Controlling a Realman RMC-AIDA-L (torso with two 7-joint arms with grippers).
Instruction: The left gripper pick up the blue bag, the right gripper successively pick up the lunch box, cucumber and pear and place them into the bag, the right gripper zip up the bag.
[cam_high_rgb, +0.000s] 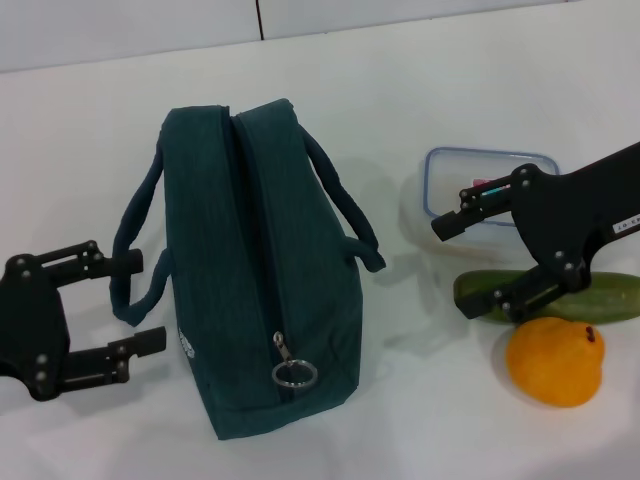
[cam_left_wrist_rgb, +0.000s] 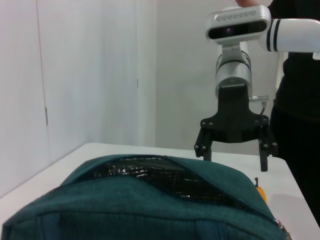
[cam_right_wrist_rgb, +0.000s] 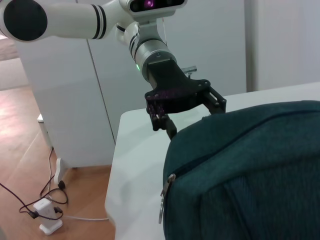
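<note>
With both claws spread, left gripper (cam_high_rgb: 130, 303) beside the bag (cam_high_rgb: 265, 270), I judged the soft handles (cam_high_rgb: 135, 235) the best hold.

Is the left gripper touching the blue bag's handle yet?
Hard to tell. The head view shows the left gripper's upper finger overlapping the blue bag handle.

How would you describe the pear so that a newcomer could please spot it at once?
Start at the big blue bag in the middle of the white table and look to the robot's right. Just nearer the robot than the long green cucumber lies the pear. It is the only orange-yellow, rounded thing there.
</note>
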